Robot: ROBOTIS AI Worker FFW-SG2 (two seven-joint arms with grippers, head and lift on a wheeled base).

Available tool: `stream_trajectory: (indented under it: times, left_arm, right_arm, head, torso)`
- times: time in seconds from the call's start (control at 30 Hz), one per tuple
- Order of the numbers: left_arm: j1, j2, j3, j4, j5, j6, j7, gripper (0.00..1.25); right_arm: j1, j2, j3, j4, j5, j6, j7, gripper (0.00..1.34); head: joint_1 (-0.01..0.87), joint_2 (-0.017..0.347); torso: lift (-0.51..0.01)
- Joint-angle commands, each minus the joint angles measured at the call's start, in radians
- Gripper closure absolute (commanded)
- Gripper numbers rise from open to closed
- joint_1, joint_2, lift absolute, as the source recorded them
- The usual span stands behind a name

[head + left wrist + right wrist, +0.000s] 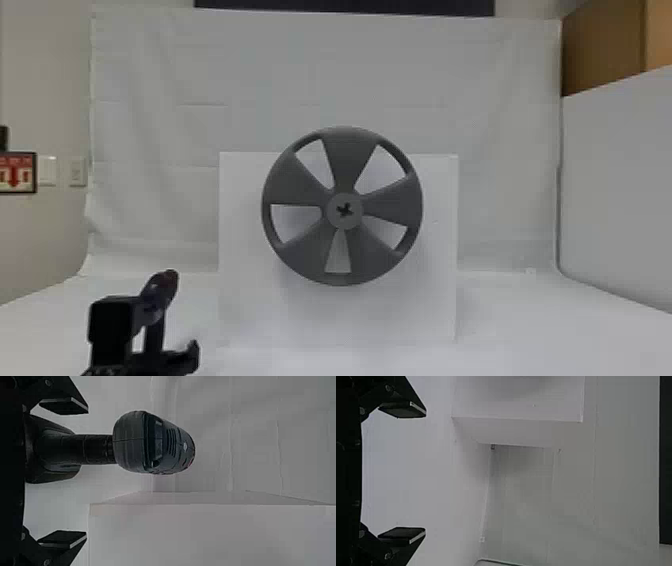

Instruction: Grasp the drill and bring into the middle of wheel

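Observation:
In the head view my left gripper (191,354) is at the lower left, with the dark drill (159,295) standing upright beside it. The left wrist view has the drill (152,443) with its handle and base lined up between the widely parted fingers of my left gripper (86,471); neither finger touches it. A grey five-spoked wheel (345,165) faces me at the centre of the head view, a cross-shaped recess in its hub. My right gripper (425,472) is open, nothing between its fingers.
A white box-like panel (245,300) stands behind the wheel on the white table (525,330). White sheeting (200,75) hangs at the back, and a pale partition (620,190) rises at the right.

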Motion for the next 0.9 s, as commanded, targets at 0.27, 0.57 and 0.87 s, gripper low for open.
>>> stream_trajectory:
  times: [0.27,0.57,0.87]
  left_arm:
    - [-0.029,0.012,0.023,0.051,-0.003,-0.009,0.000,0.17]
    - [-0.044,0.017,0.025,0.065,-0.003,-0.010,0.000,0.17]
    - [-0.051,0.017,0.020,0.073,-0.003,-0.013,0.000,0.17]
  right_arm:
    - [0.004,-0.001,0.000,0.000,-0.001,0.002,0.000,0.24]
    - [0.004,-0.001,0.002,0.002,0.000,0.002,0.000,0.24]
    - [0.004,-0.001,0.003,0.003,0.000,0.002,0.000,0.24]
  head:
    - [0.000,0.000]
    - [0.000,0.000]
    - [0.000,0.000]
  torso:
    - [-0.406]
    - [-0.406]
    - [-0.406]
